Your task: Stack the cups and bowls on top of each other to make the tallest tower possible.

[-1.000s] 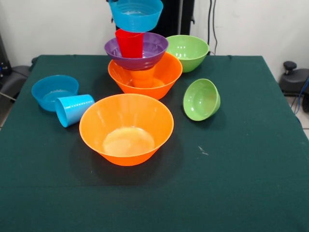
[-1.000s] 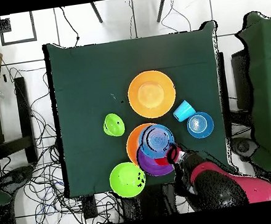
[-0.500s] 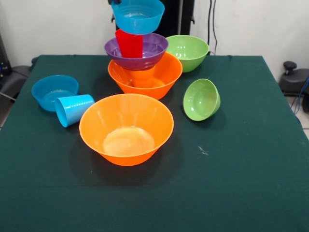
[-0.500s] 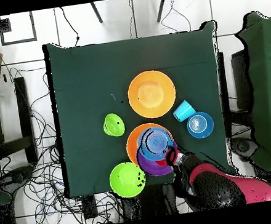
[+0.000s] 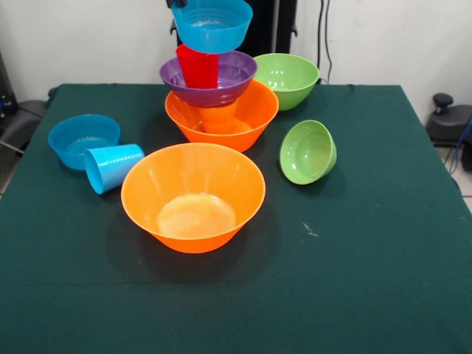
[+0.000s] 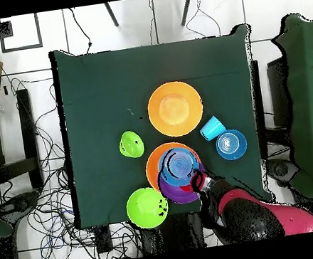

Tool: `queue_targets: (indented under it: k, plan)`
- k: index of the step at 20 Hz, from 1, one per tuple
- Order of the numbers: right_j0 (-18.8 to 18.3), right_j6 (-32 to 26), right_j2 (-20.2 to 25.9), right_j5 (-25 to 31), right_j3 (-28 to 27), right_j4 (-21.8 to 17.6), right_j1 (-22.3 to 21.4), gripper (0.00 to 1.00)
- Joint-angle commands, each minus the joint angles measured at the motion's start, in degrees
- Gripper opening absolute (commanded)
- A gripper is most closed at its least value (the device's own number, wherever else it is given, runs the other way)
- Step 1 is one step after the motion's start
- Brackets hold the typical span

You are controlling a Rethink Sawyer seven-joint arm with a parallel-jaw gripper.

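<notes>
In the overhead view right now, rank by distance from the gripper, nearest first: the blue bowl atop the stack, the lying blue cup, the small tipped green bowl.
From the gripper:
1. Blue bowl atop the stack, right beside it, on the tower.
2. Lying blue cup, farther up the table, beside the other small blue bowl.
3. Small tipped green bowl, across the tower, on the opposite side.

No readable text, labels, brands, numbers or signs in either view. Bowls, cups, bench cloth all plain, unmarked.
</notes>
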Motion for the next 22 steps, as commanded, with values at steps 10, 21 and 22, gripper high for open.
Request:
queue_targets:
  k: [10, 21, 22]
  plan:
    - [2.0, 2.4, -2.0, -2.7, -2.0, -4.2, 3.2, 0.00]
    - [-0.4, 1.7, 1.1, -0.7, -1.8, -2.6, 1.5, 0.00]
    - [-1.2, 1.4, 1.9, 0.1, -2.1, -2.0, 1.2, 0.00]
